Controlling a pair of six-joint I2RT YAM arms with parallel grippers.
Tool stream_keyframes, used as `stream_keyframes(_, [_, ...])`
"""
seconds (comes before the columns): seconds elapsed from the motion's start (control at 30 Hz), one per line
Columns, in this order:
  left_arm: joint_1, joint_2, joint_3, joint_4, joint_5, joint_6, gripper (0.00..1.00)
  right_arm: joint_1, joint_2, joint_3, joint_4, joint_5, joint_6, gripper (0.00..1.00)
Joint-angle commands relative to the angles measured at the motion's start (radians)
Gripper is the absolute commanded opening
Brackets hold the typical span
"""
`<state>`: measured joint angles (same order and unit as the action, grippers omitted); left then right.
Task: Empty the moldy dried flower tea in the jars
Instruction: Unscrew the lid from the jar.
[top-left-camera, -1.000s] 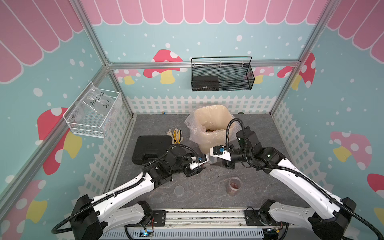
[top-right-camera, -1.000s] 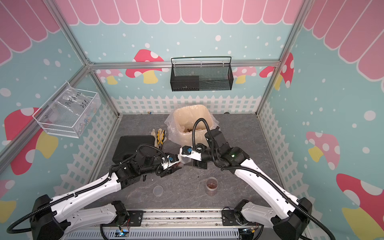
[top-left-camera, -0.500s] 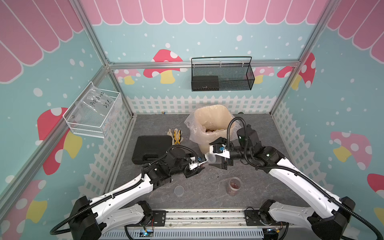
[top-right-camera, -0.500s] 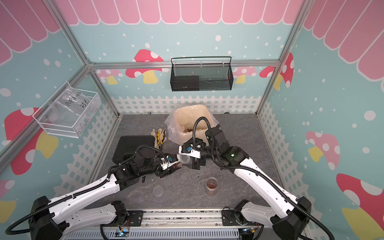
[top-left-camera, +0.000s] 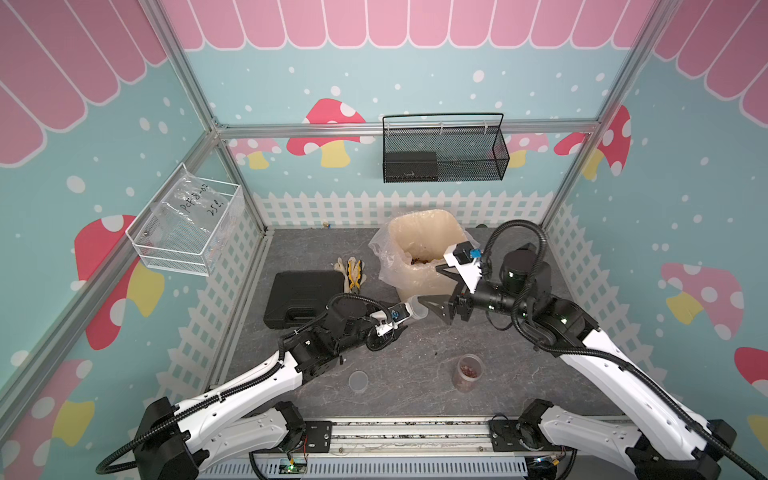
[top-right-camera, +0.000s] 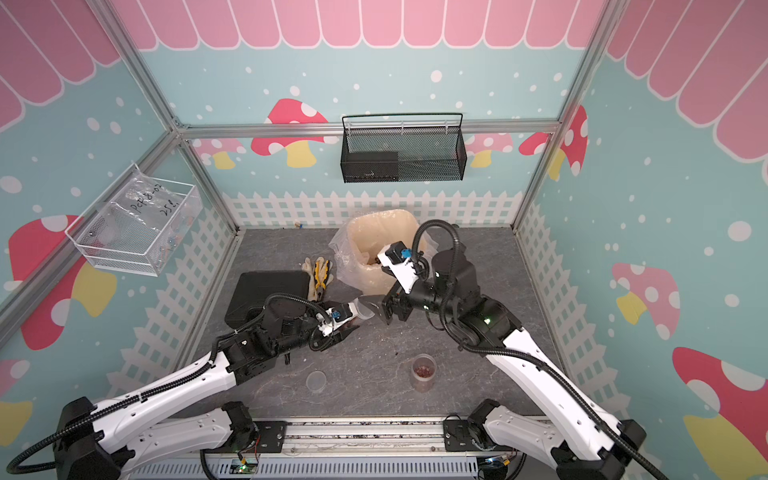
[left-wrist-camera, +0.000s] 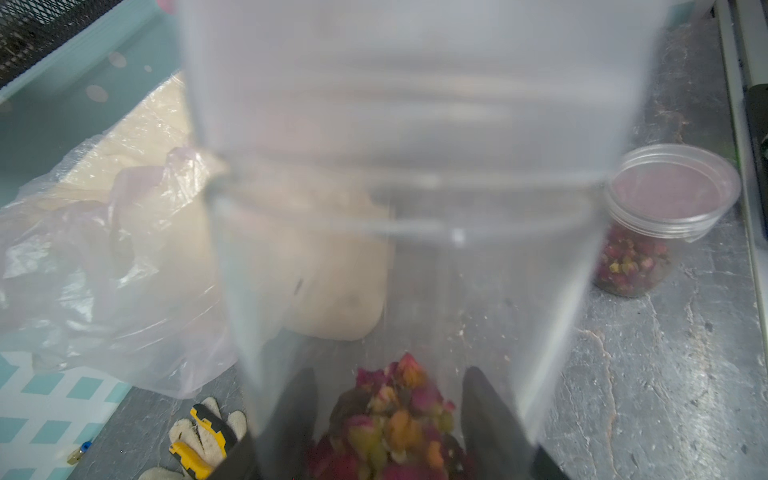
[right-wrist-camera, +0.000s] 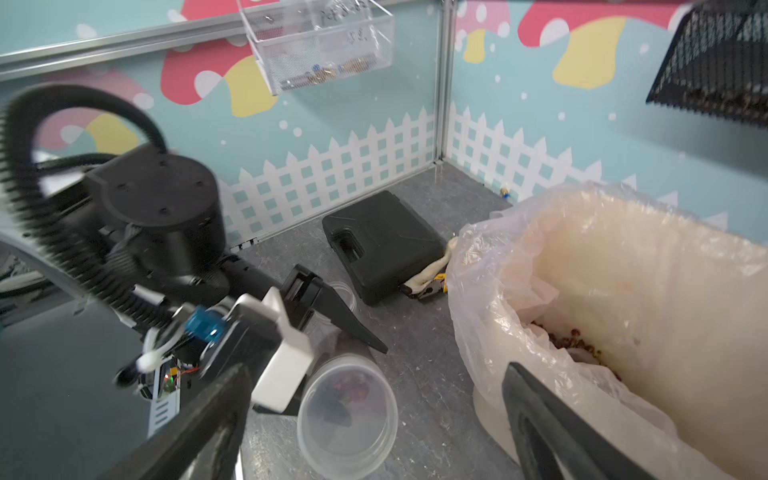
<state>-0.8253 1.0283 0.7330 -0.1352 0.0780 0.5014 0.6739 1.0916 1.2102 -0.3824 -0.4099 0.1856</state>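
Note:
My left gripper (top-left-camera: 394, 323) (top-right-camera: 344, 323) (left-wrist-camera: 388, 386) is shut on a clear jar (top-left-camera: 413, 309) (top-right-camera: 360, 309) (right-wrist-camera: 347, 415), which lies almost level above the floor. Moldy dried flower tea (left-wrist-camera: 395, 424) sits at the jar's base between the left fingers. The jar's lidded end points at my right gripper (top-left-camera: 441, 289) (top-right-camera: 380, 291) (right-wrist-camera: 376, 370), which is open wide, one finger on each side and neither touching it. A second jar (top-left-camera: 469, 372) (top-right-camera: 423, 372) (left-wrist-camera: 648, 232), lidded and part full of tea, stands on the floor. A small clear jar (top-left-camera: 358, 381) (top-right-camera: 316, 381) stands near the front.
The cream bin (top-left-camera: 419, 282) (top-right-camera: 374, 232) (right-wrist-camera: 644, 270), lined with a clear bag, holds some tea (right-wrist-camera: 577, 345) just behind the grippers. A black case (top-left-camera: 303, 297) and gloves with yellow pliers (top-left-camera: 351, 270) lie at the left. A black mesh basket (top-left-camera: 442, 153) hangs on the back wall.
My right gripper's jaws have spread wide at the jar's lid end, where they were partly closed a second ago. The left arm and its jar have hardly moved.

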Motion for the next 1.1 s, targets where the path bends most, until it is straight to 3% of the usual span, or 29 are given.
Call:
stream_keyframes(0.0, [-0.003,-0.014,-0.007,0.031,-0.015,0.014,0.00,-0.003,0.046,0.021,-0.105,0.001,0.145,0.92])
stream_keyframes(0.1, [-0.003,-0.014,-0.007,0.031,-0.017,0.012,0.00,-0.004,0.059,0.012,-0.113,0.003,0.146,0.87])
stream_keyframes(0.43, [-0.005,-0.013,-0.001,0.032,-0.019,0.011,0.00,-0.004,0.113,-0.002,-0.114,-0.116,0.137,0.86])
stream_keyframes(0.63, [-0.006,-0.008,-0.001,0.032,-0.028,0.011,0.00,-0.001,0.137,0.003,-0.124,-0.152,0.117,0.75])
stream_keyframes(0.83, [-0.006,-0.005,0.001,0.030,-0.030,0.011,0.00,0.012,0.135,0.003,-0.152,-0.257,0.033,0.81])
stream_keyframes(1.07, [-0.005,-0.021,0.004,-0.024,0.103,0.005,0.00,0.013,0.072,-0.027,-0.201,-0.196,-0.205,0.87])
